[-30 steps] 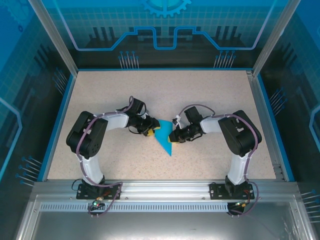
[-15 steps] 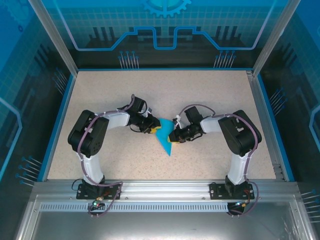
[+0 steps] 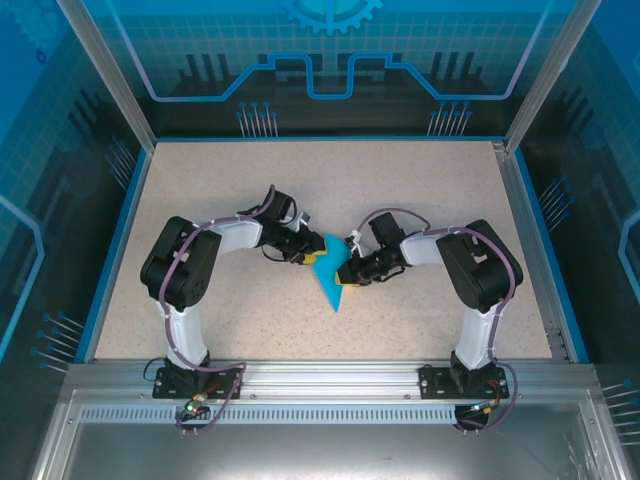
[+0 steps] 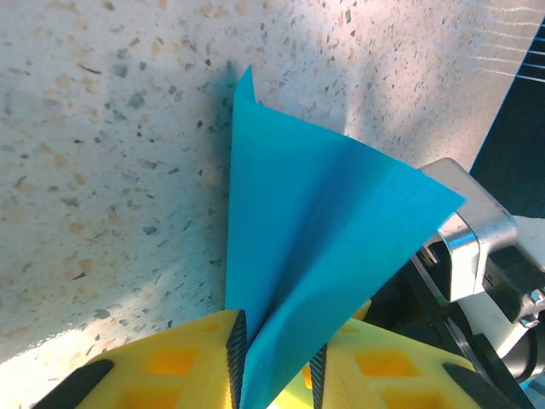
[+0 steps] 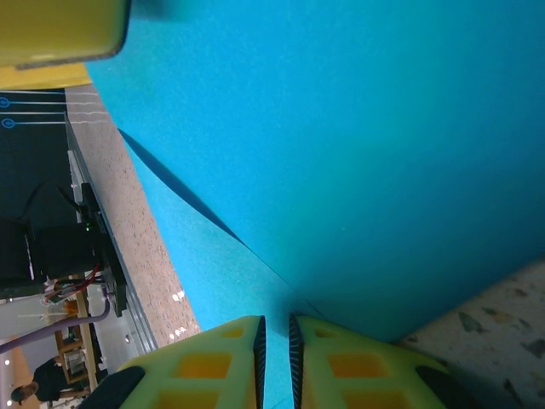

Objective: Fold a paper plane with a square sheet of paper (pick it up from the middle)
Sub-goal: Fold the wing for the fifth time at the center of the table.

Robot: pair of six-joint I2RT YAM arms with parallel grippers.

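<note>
- The paper, folded into a narrow wedge with its point toward my bases, sits at mid-bench between my two arms.
- My left gripper is closing on the wide end. Its pads are closing in on the layers, I judge so that the centre fold cannot spring apart.
- My right gripper is slightly open at the opposite edge, probably to brace the paper while a crease is set.
- The bench carries the paper directly. It lies in no tray or box.
</note>
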